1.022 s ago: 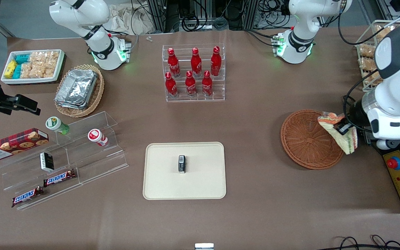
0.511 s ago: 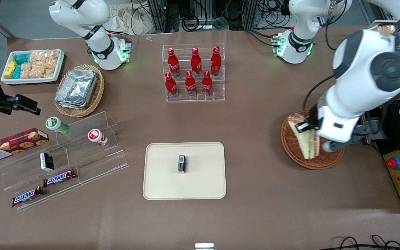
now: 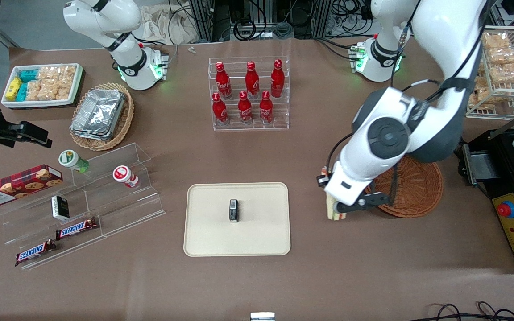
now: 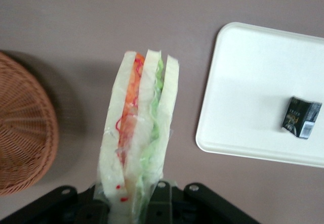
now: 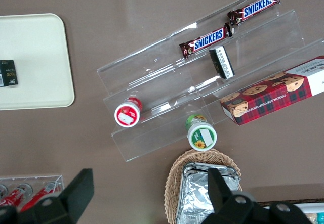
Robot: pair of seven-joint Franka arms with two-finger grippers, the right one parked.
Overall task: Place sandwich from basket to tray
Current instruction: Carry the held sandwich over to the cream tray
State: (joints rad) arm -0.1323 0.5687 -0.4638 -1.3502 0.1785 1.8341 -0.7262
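**Sandwich in transit, between basket and tray**

Left arm bent low over table, elbow above basket (image 3: 417, 189). Gripper (image 3: 333, 209) clamped on sandwich (image 4: 139, 143), held on edge in the air above bare table, clear of basket rim, short of tray (image 3: 203, 240). Filling layers facing wrist camera: orange, red, green. On tray: 1 small dark box (image 4: 301, 117) near middle. Rack of 6 red bottles (image 3: 248, 93) farther from front camera than tray, well apart from gripper.
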